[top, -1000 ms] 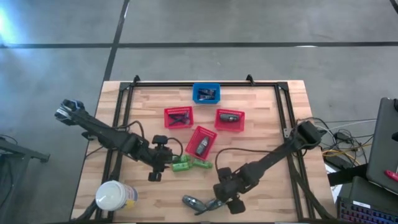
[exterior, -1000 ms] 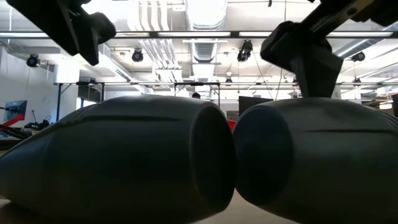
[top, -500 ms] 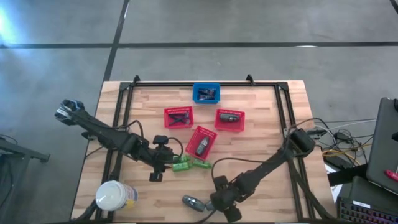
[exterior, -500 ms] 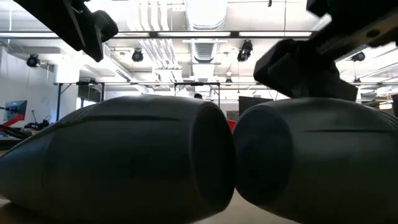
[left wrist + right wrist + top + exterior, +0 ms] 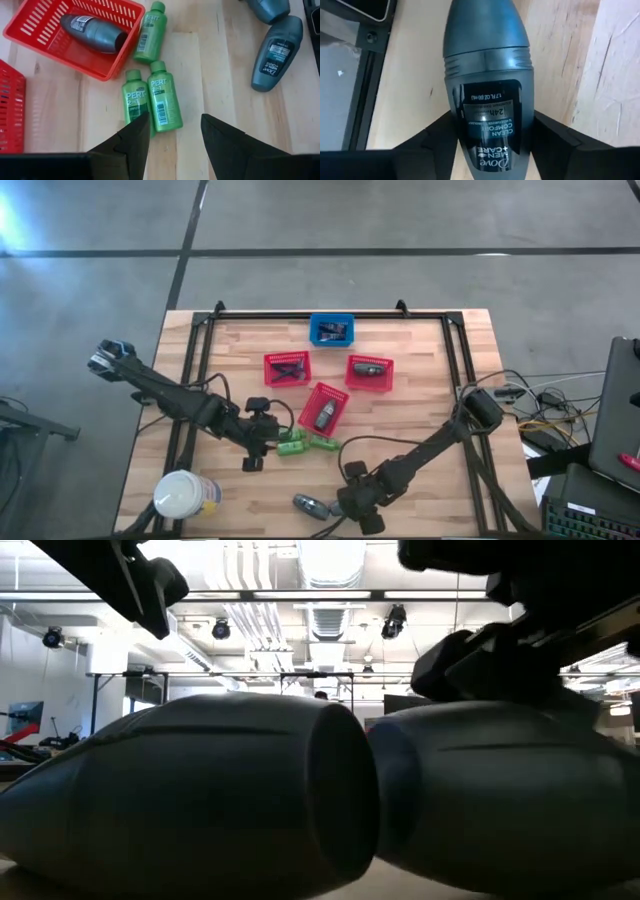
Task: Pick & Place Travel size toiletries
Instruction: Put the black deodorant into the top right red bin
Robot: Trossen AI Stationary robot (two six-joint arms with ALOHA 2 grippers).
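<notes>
Wooden table (image 5: pixel 420 360); right hand (image 5: pixel 490 145) around grey bottle (image 5: pixel 487 85), label legible only up close.

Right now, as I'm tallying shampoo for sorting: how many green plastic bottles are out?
3. One green plastic bottle lies beside the red mesh basket; two more lie side by side ahead of the left gripper's fingers. Others may be hidden.

high: looked straight down, far | low: surface-level, very close to grey oval plastic bottles (image 5: pixel 200 795) | wrists: close, shared those bottles
</notes>
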